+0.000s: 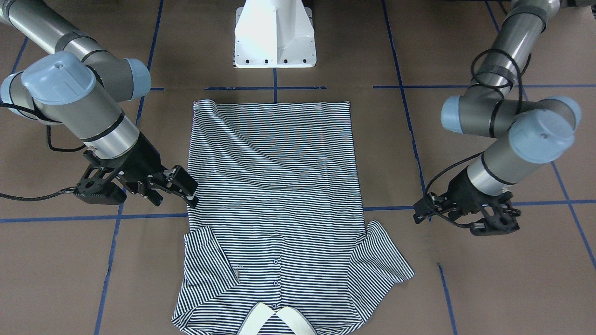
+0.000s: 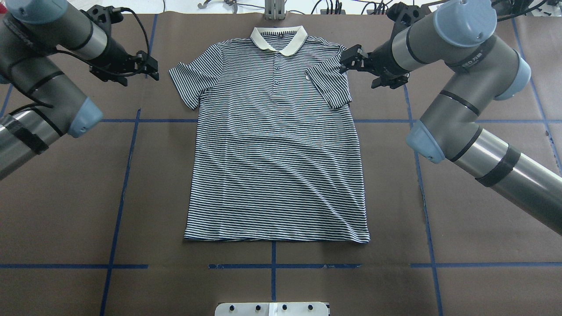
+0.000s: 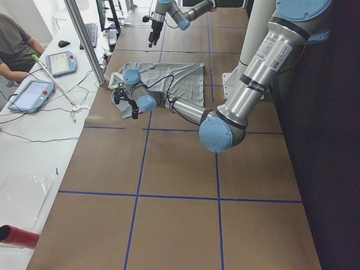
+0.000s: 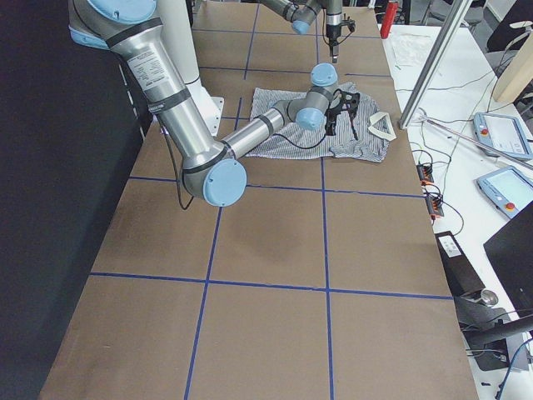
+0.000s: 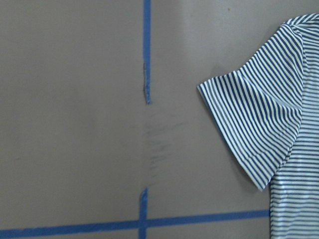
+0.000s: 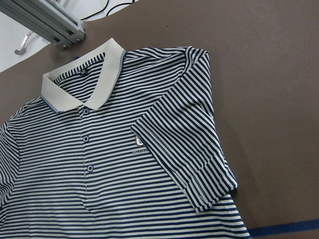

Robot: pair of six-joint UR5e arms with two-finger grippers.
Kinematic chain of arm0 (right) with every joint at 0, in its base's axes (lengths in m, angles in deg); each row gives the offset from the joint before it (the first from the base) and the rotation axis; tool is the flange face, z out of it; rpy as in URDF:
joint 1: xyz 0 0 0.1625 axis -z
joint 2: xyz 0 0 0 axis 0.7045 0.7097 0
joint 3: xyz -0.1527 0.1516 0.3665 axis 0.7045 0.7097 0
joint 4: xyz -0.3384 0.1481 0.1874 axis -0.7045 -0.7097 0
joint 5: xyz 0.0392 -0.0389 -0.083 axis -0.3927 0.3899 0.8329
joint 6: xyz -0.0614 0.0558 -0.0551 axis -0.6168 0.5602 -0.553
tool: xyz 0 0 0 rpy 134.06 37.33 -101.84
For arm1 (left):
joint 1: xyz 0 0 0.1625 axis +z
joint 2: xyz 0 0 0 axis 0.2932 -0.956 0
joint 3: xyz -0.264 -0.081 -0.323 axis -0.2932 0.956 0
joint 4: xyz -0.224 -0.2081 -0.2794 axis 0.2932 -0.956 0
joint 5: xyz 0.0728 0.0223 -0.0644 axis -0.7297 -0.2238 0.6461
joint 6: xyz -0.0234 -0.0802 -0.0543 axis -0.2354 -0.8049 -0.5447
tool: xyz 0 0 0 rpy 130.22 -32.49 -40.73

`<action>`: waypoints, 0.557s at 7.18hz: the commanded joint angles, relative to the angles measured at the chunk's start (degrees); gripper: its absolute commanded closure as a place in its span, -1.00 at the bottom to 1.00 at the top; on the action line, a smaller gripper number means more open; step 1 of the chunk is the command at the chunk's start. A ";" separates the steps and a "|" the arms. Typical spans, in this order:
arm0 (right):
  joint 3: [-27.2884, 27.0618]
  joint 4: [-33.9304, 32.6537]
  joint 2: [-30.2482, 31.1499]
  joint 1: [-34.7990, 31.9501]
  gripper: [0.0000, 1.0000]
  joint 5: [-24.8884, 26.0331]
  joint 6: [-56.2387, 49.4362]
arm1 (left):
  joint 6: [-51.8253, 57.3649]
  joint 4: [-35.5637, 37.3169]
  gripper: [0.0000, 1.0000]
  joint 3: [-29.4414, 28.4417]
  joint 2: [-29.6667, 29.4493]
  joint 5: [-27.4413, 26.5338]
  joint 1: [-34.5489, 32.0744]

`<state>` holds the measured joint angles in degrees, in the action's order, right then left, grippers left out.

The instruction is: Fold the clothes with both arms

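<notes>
The striped polo shirt lies flat and face up on the brown table, its cream collar at the far side from the robot and its hem nearest the base. The sleeve on the right arm's side is folded in over the chest next to the small logo. The other sleeve lies spread out flat. My left gripper hovers open beside that spread sleeve, apart from the cloth. At the folded sleeve's shoulder edge my right gripper is open, holding nothing. Neither wrist view shows any fingers.
The white pedestal base stands just behind the hem. Blue tape lines grid the table. An aluminium frame post runs past the collar end. A person sits at a side desk with tablets beyond the table's far edge.
</notes>
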<state>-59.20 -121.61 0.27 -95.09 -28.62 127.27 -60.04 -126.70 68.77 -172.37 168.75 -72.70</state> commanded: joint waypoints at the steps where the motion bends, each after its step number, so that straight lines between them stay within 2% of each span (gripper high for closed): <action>1: -0.72 0.23 1.92 -0.15 -1.00 0.39 -2.33 | -4.23 -7.66 -0.80 -8.17 -3.56 -6.22 2.57; 2: -0.63 0.23 1.92 0.02 -1.00 0.48 -2.52 | -4.51 -8.74 -0.62 -11.95 -5.84 -9.71 4.13; 3: -0.63 0.31 1.92 0.11 -1.00 0.57 -2.52 | -4.51 -12.49 -0.33 -14.94 -6.56 -12.45 4.85; 4: -0.28 0.40 2.01 0.20 -1.00 0.57 -2.61 | -4.51 -13.49 -0.21 -16.71 -7.08 -12.82 5.03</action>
<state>-59.76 -121.30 2.18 -95.00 -28.10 124.82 -64.44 -137.98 54.90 -178.51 157.53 -68.25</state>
